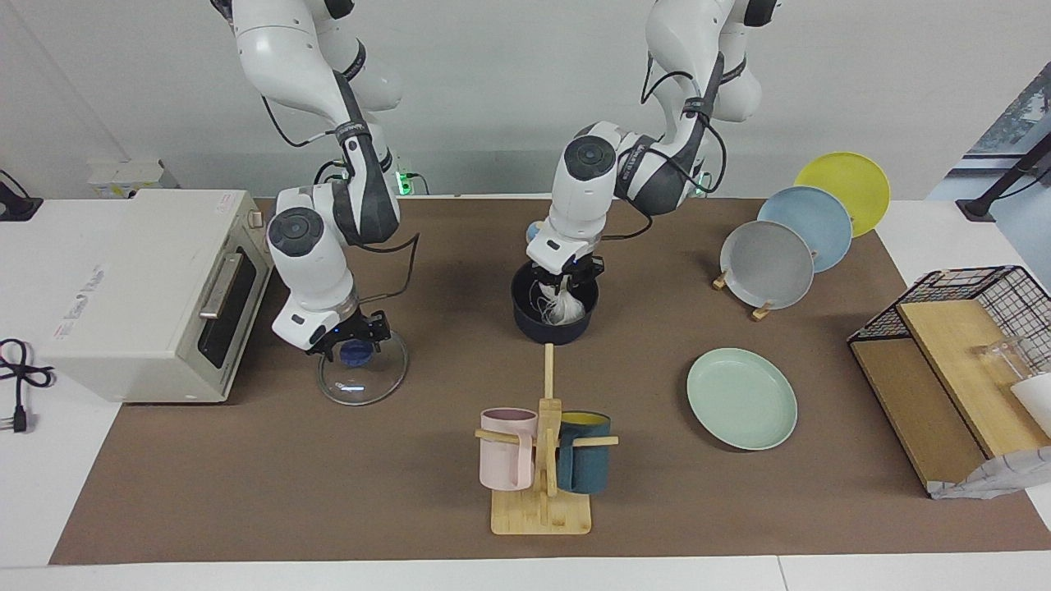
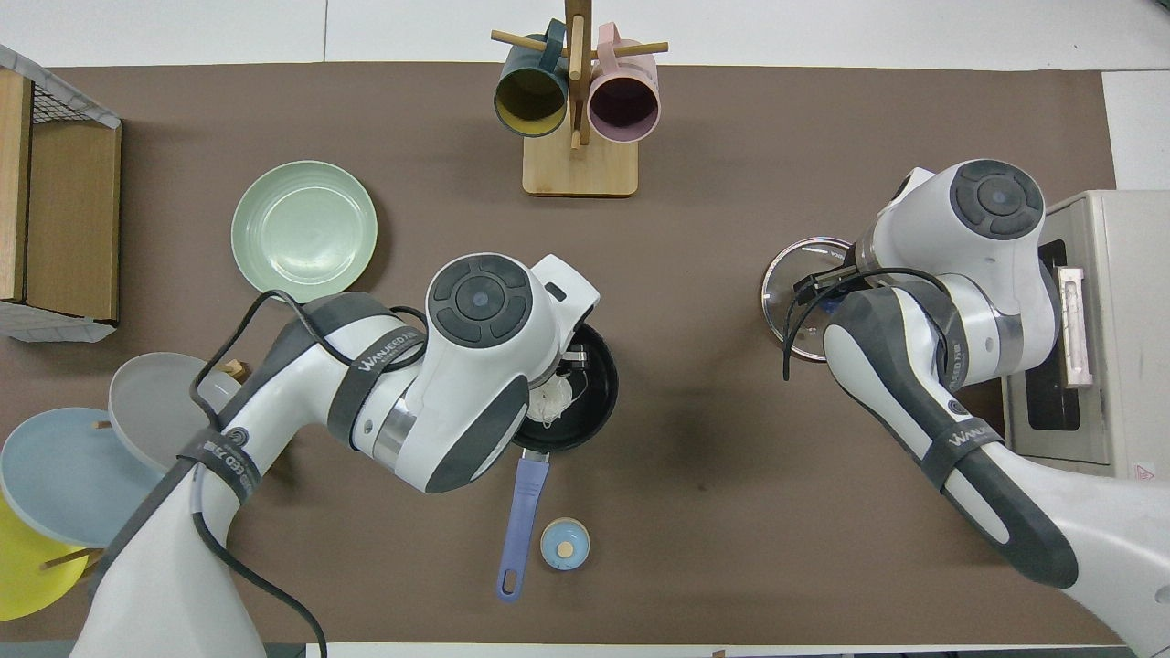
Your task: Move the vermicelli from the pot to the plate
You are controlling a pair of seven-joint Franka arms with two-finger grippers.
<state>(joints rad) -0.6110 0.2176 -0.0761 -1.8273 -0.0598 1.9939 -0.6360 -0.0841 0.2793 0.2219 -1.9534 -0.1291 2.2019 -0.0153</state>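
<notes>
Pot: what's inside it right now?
The vermicelli hangs as a whitish clump from the left end effector, its lower part within the pot. The end effector and arm cover part of the pot's inside.

Left gripper hangs with fingers closed; right gripper is low, wrist bent down

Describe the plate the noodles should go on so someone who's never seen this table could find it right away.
Start at the wooden mug stand and look toward the left arm's end of the table. The plate lies flat on the brown mat there, between the stand and the wire basket. It is pale mint green and empty, while the grey, blue and yellow plates stand propped in a rack.
</notes>
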